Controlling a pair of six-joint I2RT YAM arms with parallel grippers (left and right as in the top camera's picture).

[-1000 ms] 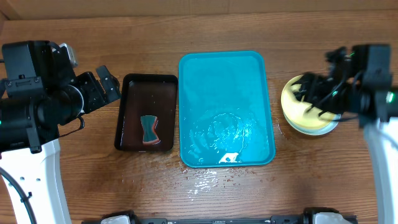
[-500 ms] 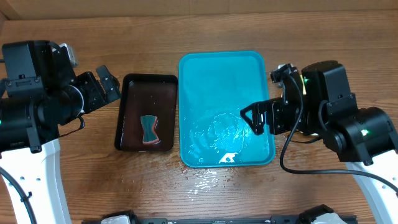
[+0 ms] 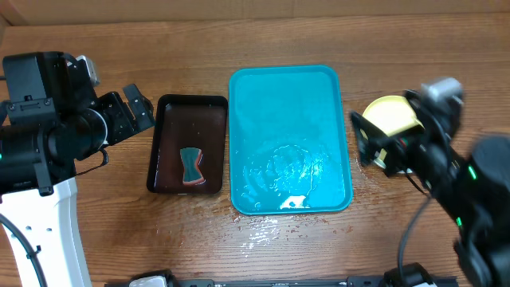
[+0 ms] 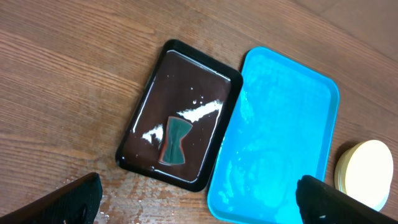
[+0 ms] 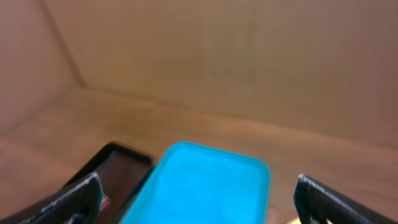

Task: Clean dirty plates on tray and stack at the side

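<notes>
The turquoise tray (image 3: 287,104) lies at the table's middle, wet, with no plate on it; it also shows in the left wrist view (image 4: 280,124) and the right wrist view (image 5: 205,180). The plates (image 3: 390,118) sit in a pale yellow stack right of the tray, partly hidden by my right arm; the stack also shows in the left wrist view (image 4: 368,173). My right gripper (image 3: 360,139) is open and empty high above the stack. My left gripper (image 3: 142,106) is open and empty, left of the black tray.
A smaller black tray (image 3: 171,119) holding water and a teal sponge (image 3: 190,166) lies left of the turquoise tray. Water drops (image 3: 259,227) wet the wood in front of the tray. A cardboard wall (image 5: 217,56) stands at the back.
My right arm swung from over the plate stack across the tray's right side, then back to the right, high above the stack. The left arm has not moved.
</notes>
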